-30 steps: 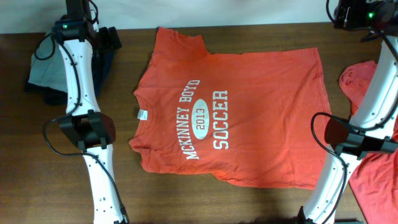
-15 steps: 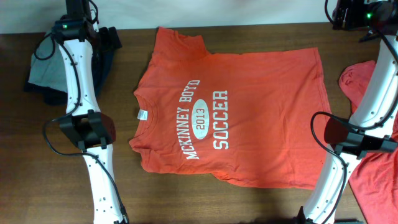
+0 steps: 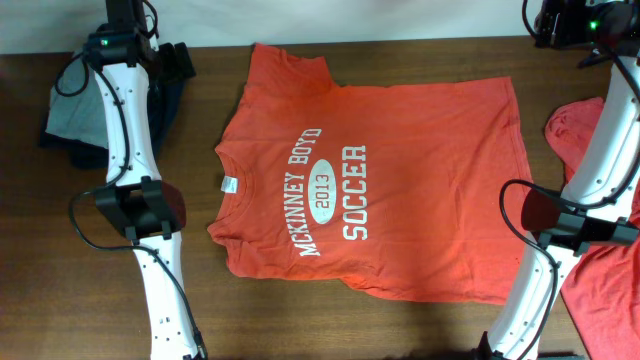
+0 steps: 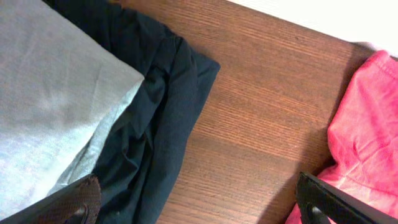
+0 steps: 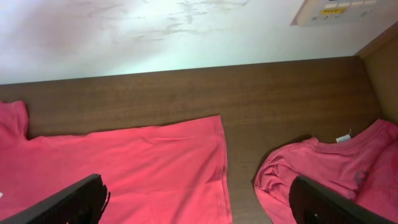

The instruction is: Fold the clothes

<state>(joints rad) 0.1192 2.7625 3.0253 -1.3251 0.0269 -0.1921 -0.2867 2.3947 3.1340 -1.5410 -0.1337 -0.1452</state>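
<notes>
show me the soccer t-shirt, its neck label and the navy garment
soccer t-shirt [image 3: 440, 190], overhead view, plain orange fabric between print and hem
neck label [image 3: 229, 184], overhead view, middle of the white tag
navy garment [image 4: 161, 118], left wrist view, creased top layer

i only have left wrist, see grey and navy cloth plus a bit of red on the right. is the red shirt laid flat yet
Observer: Yes. Overhead shows the printed T-shirt spread flat, print up, in the middle of the table.
Operator: any more shirts waiting
Observer: One crumpled orange-red shirt lies at the table's right edge.
Operator: right hand holding anything
Observer: No. The right hand is open and empty, with the flat shirt's hem corner below it.
</notes>
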